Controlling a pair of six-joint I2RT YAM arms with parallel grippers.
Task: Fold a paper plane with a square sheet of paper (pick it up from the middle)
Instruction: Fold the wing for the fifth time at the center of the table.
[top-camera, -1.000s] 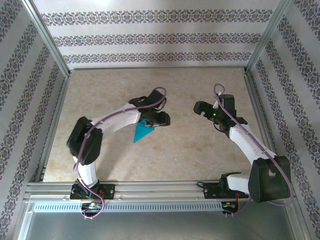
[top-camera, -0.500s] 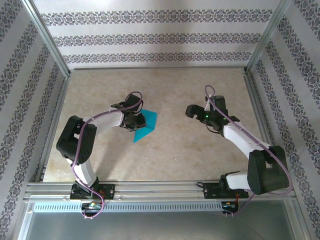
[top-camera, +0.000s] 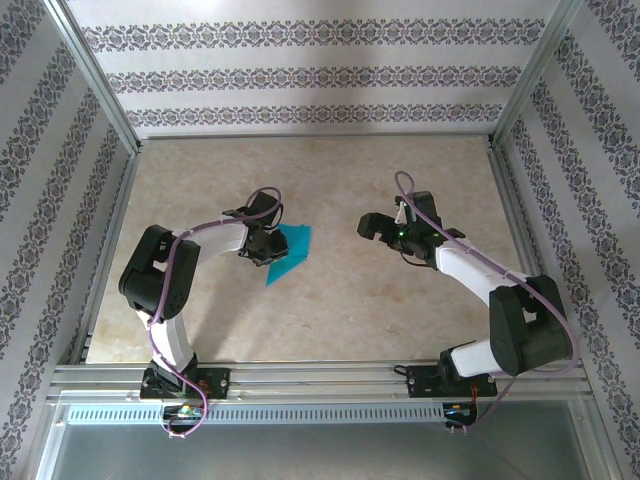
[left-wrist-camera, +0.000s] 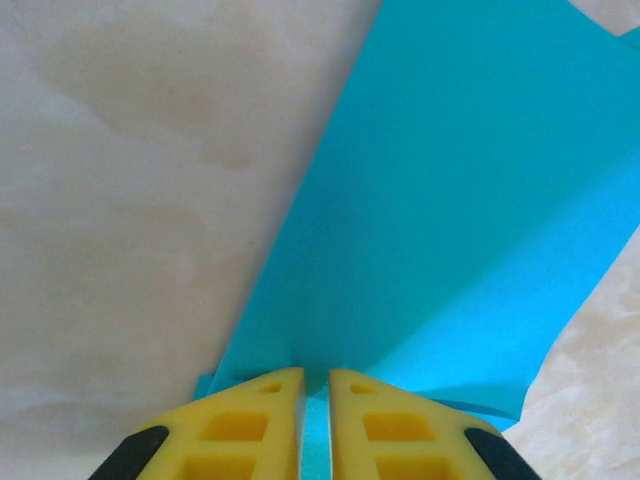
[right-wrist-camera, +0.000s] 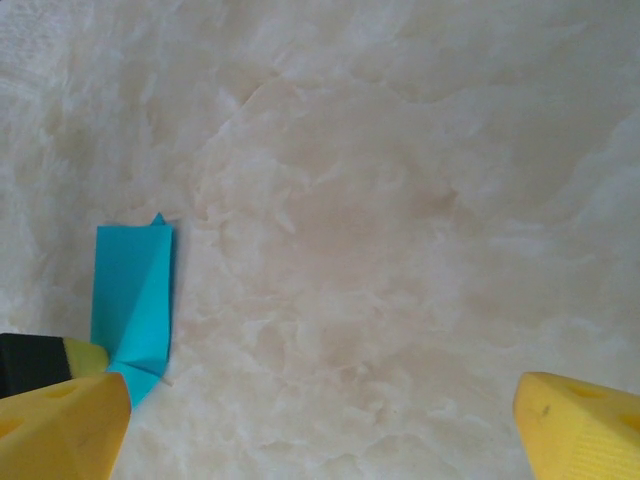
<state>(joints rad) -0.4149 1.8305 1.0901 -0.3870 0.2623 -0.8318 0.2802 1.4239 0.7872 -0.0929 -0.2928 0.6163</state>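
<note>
Closure of the left end effector is what has changed. Within the last second its jaws have been brought from partly apart to almost together, and a thin edge of the folded sheet of paper is now pinched between the yellow fingers. The sheet is seen on the table, just right of that end effector, with one flap apparently raised rather than lying flat. The right end effector has been drawn nearer to the sheet from its right side and is held fully spread, with nothing in it. A grip for the next fold is judged to be secured. The dart shape is not yet formed.
</note>
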